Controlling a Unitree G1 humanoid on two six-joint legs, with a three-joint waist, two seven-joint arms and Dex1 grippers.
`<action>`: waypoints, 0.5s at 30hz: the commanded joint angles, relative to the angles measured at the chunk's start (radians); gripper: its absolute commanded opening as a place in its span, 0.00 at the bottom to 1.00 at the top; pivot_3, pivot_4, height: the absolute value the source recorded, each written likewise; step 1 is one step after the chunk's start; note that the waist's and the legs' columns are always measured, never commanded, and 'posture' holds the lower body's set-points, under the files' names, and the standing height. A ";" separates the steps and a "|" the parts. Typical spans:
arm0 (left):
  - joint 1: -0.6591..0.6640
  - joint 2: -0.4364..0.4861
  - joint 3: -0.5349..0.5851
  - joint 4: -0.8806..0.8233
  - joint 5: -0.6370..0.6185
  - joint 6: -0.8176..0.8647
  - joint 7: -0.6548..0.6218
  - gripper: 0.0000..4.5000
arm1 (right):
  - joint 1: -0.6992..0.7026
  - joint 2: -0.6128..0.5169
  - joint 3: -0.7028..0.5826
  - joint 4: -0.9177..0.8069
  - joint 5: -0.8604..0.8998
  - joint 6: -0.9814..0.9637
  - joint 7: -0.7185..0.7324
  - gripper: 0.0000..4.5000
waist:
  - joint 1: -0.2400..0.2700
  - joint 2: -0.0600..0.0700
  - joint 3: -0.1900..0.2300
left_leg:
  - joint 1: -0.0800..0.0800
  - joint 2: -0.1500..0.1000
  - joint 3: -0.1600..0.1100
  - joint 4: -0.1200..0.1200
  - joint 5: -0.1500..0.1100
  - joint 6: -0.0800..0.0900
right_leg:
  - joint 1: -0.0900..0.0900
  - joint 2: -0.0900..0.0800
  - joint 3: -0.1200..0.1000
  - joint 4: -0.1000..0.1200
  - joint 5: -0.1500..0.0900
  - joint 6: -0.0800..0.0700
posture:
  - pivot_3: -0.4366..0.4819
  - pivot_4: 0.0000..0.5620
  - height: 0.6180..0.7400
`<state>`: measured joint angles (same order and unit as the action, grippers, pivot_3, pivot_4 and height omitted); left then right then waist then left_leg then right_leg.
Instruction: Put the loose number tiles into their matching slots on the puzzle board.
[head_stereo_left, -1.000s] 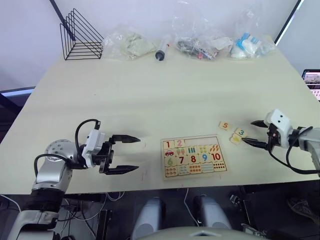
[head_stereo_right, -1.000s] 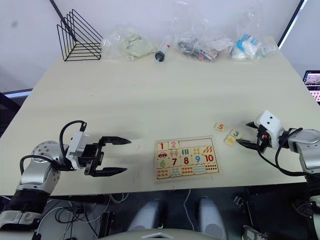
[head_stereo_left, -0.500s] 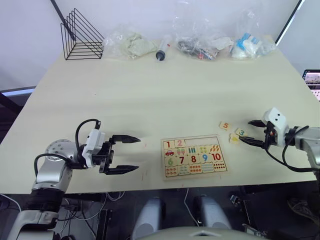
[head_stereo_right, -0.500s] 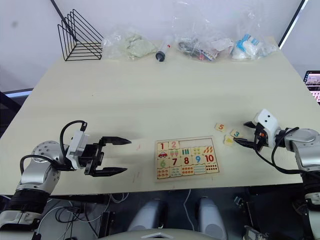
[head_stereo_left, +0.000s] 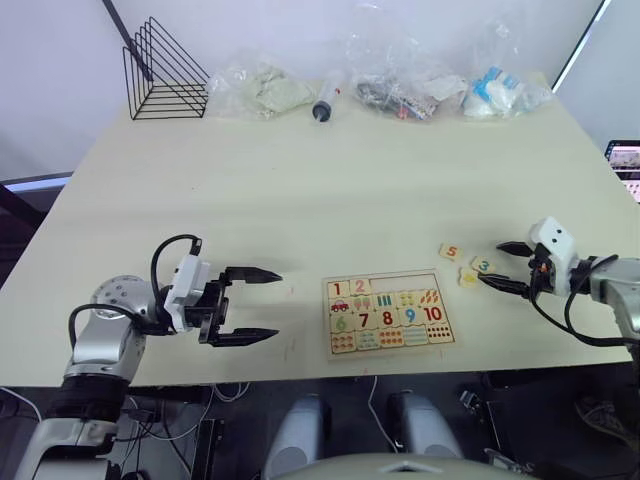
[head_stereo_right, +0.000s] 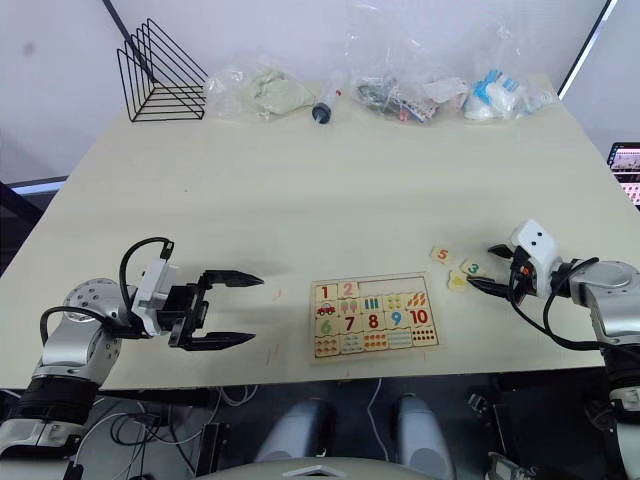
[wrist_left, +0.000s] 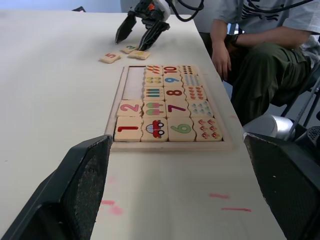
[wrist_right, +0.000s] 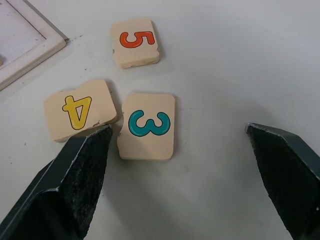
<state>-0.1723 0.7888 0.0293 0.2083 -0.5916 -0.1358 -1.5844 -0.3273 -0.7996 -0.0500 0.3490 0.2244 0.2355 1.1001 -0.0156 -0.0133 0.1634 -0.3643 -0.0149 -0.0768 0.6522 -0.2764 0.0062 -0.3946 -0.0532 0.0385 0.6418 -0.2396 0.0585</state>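
The puzzle board (head_stereo_left: 390, 349) lies near the table's front edge, with tiles 1 (head_stereo_left: 338, 290) and 2 (head_stereo_left: 359, 286) seated in its top row. The slots (head_stereo_left: 405, 283) beside them are bare. Three loose number tiles lie to the board's right: 5 (head_stereo_left: 450, 252), 3 (head_stereo_left: 482, 266) and 4 (head_stereo_left: 468, 277). My right gripper (head_stereo_left: 490, 262) is open, low over the table. Tile 3 (wrist_right: 147, 126) lies between its fingertips, and tile 4 (wrist_right: 80, 110) lies by one finger. My left gripper (head_stereo_left: 277, 304) is open and holds nothing, left of the board.
Along the far edge stand a black wire rack (head_stereo_left: 163, 72), a syringe-like tube (head_stereo_left: 324, 98) and several plastic bags (head_stereo_left: 400, 92). A person (wrist_left: 260, 55) sits beyond the table's right side. The board sits close to the front edge.
My right gripper has edged left toward the loose tiles, staying open. The left arm, the board and tiles 3 and 5 have not moved, but tile 4 has shifted slightly left.
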 joint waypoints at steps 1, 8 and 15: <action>0.005 0.029 -0.004 0.015 -0.034 -0.046 -0.030 1.00 | 0.026 -0.005 -0.010 0.011 -0.005 0.012 -0.010 0.99 | 0.001 0.000 0.000 | 0.000 0.000 0.000 0.000 0.000 0.000 | 0.000 0.000 0.000 0.000 0.000 0.000 | 0.48 0.27 1.00; -0.005 0.043 -0.028 0.036 -0.052 -0.069 -0.030 1.00 | 0.039 0.000 -0.010 0.004 0.001 -0.005 -0.020 0.65 | 0.001 -0.001 0.000 | 0.000 0.000 0.000 0.000 0.000 0.000 | 0.001 0.000 0.000 0.000 0.000 0.000 | 0.48 0.27 1.00; -0.013 0.049 -0.042 0.047 -0.060 -0.082 -0.030 1.00 | 0.046 0.001 -0.009 -0.002 0.008 -0.024 -0.019 0.19 | 0.001 -0.001 -0.001 | 0.000 0.000 0.000 0.000 0.000 0.000 | 0.001 0.000 0.000 0.000 0.000 0.000 | 0.48 0.27 1.00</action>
<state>-0.1755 0.8228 -0.0107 0.2579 -0.6319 -0.2016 -1.5847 -0.3014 -0.7979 -0.0578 0.3418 0.2445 0.2122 1.0813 -0.0150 -0.0146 0.1626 -0.3638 -0.0149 -0.0769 0.6526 -0.2764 0.0062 -0.3940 -0.0531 0.0385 0.6419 -0.2395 0.0586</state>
